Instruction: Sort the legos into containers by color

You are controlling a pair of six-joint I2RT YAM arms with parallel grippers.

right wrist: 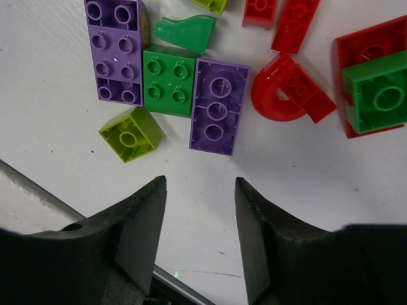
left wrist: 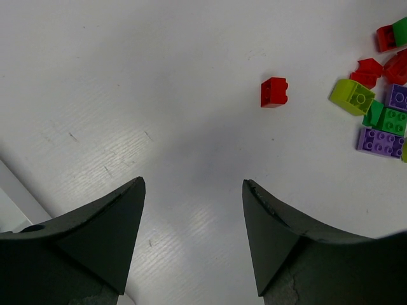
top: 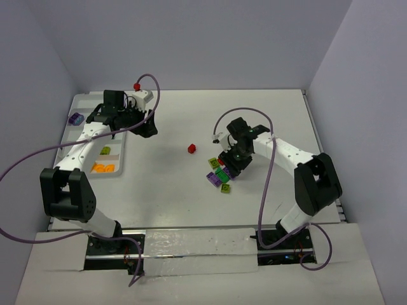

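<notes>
A pile of legos (top: 222,171) in red, green, purple and lime lies right of centre. One red lego (top: 191,148) sits apart to its left. The white tray (top: 81,101) at the far left holds a purple lego (top: 76,118), a lime one (top: 105,151) and orange ones (top: 103,168) in separate compartments. My left gripper (top: 149,124) is open and empty beside the tray; its wrist view shows its jaws (left wrist: 194,184) well short of the red lego (left wrist: 274,92). My right gripper (top: 232,162) is open and empty over the pile, just short of a purple lego (right wrist: 218,106) and a lime one (right wrist: 129,133).
The right wrist view also shows a longer purple lego (right wrist: 114,51), a green one (right wrist: 168,79), a red arch (right wrist: 289,89) and a green lego stacked on a red one (right wrist: 375,95). Walls close the table at the back and sides.
</notes>
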